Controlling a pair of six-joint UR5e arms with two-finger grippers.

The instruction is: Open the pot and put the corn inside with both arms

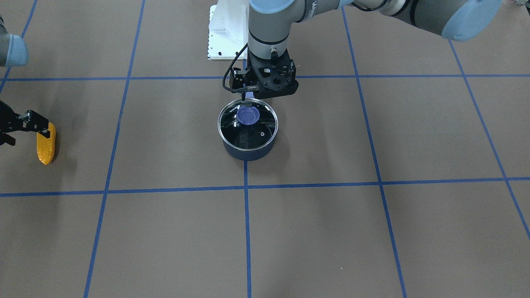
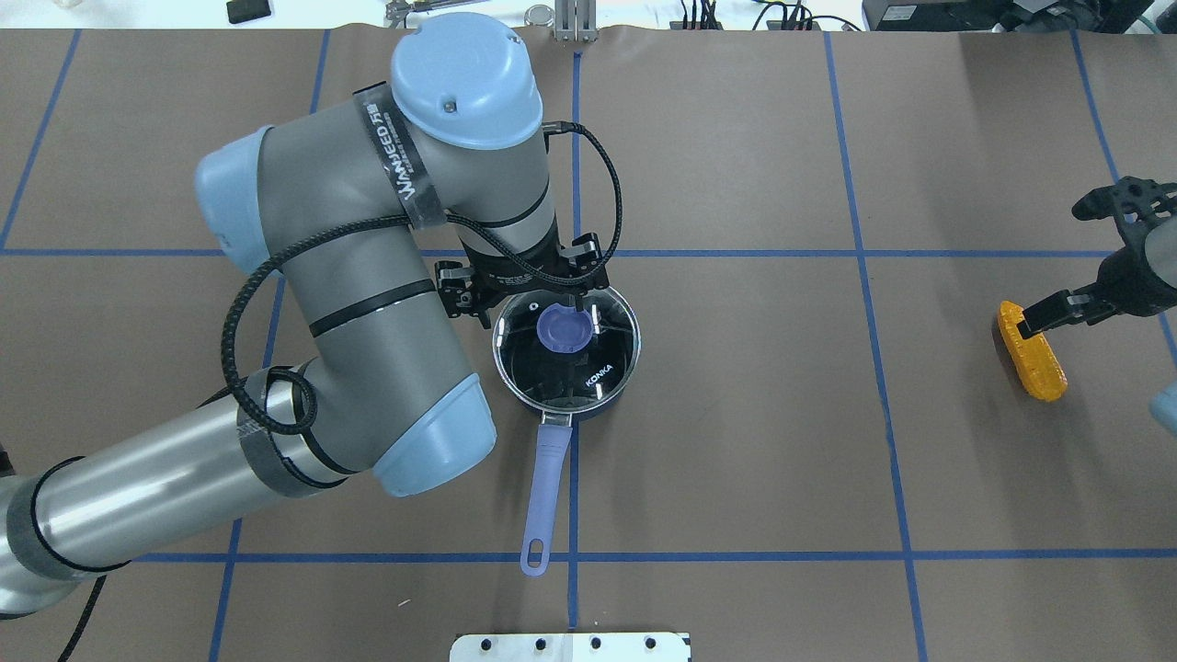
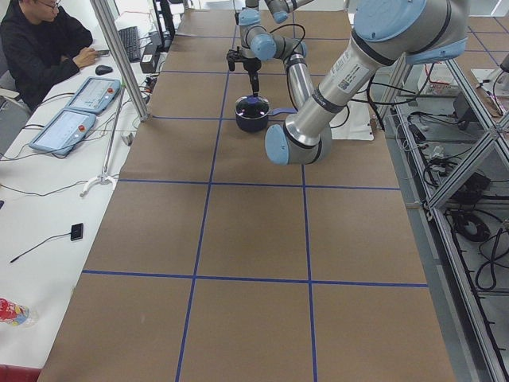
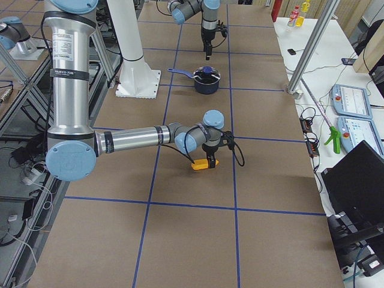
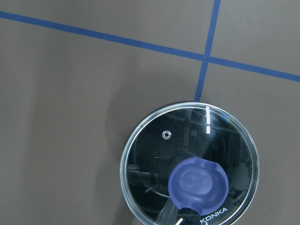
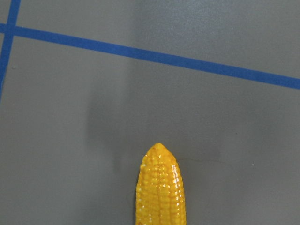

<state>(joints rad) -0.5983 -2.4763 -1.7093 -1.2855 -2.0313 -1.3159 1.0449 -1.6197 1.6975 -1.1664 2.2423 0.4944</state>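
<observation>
Pot (image 1: 247, 154), a small round dark navy saucepan with a long straight periwinkle-purple handle (image 2: 544, 496), stands near the middle of the brown paper-covered table (image 2: 736, 441), on one of the blue tape lines (image 2: 883, 386). The handle lies along one tape line and points toward the robot's side. We see the round glass lid (image 5: 154, 154), with its purple knob (image 5: 199, 183), seated flat on the rim, so the pot is closed.

The grey left arm (image 2: 368, 303) reaches over the table centre. Its black two-finger left gripper (image 2: 577, 299) hangs directly above the knob, and in the exterior right view a gap separates it from the lid. The left wrist view shows the lid and no finger. This gripper's jaws stand apart.

The small orange-yellow toy corn (image 2: 1034, 363), bumpy and tapered at one end, lies flat on the table well apart from the pot, toward the robot's right. The right arm (image 4: 138, 137) stretches low across the table, and the right gripper (image 4: 210, 157) hovers just over the corn with its jaws spread, grasping nothing. One finger overlaps the cob in both the overhead and front-facing views; we cannot tell whether it touches.
</observation>
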